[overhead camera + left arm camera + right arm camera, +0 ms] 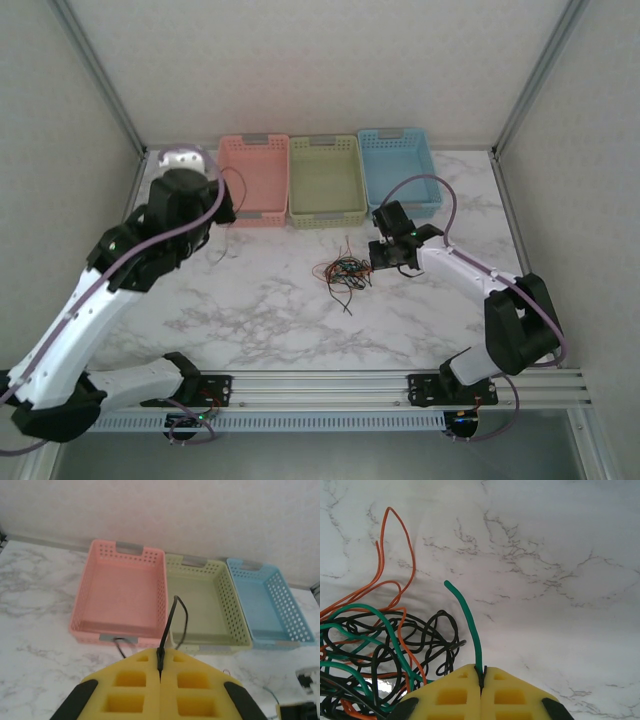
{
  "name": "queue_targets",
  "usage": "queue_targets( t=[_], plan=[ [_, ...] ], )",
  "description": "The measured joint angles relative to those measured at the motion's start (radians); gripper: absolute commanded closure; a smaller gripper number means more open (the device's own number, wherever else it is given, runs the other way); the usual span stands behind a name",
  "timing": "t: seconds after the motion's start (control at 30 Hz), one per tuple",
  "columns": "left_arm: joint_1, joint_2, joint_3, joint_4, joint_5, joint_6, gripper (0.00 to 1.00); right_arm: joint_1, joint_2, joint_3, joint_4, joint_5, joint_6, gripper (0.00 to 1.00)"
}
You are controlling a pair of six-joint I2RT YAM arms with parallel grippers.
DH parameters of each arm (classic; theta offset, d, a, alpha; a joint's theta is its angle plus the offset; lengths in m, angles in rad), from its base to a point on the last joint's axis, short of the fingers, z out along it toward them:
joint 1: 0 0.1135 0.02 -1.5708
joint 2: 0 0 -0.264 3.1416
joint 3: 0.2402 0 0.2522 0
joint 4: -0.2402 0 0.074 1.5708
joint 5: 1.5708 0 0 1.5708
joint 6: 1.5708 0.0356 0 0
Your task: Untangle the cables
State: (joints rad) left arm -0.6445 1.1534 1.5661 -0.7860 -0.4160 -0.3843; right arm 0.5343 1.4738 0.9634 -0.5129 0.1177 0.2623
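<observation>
At the bottom edge of the right wrist view, the right claw (481,674) was clenched, its yellow pads (455,695) pressed together on a green cable (470,625). That cable rose from the seam between the pads and curved up and left, to a free end near the middle of the frame. The tangled cables (385,650), black, orange and green, lay in the lower left of the same frame on the white marbled table (560,580), just beside the claw.

In the left wrist view the left claw (160,659) was likewise clenched at the bottom centre, pinching a black cable (172,615) that stood up from the seam, bent over and looped back down in front of the baskets.

From above, the tangle sat near the centre of the table, just left of the right arm's tip. The black cable hung below the left arm's wrist in the upper left, well apart from the tangle. A pink basket (255,180), a green basket (325,180) and a blue basket (395,165) stood side by side along the top edge of the table.
</observation>
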Motion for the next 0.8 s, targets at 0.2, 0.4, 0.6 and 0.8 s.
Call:
queue_targets(
  t=[0.2, 0.4, 0.6, 0.8],
  plan=[
    [0.129, 0.200, 0.228, 0.010, 0.074, 0.047, 1.00, 0.000, -0.016, -0.013, 0.002, -0.014, 0.003, 1.00],
    [0.229, 0.378, 0.407, 0.018, 0.138, 0.058, 1.00, 0.000, -0.016, -0.013, 0.001, -0.015, 0.003, 1.00],
    [0.299, 0.524, 0.502, 0.023, 0.214, 0.060, 1.00, 0.000, -0.015, -0.013, 0.002, -0.018, 0.003, 1.00],
    [0.345, 0.631, 0.514, 0.034, 0.287, 0.060, 1.00, 0.000, -0.015, -0.013, 0.004, -0.031, 0.004, 1.00]
  ],
)
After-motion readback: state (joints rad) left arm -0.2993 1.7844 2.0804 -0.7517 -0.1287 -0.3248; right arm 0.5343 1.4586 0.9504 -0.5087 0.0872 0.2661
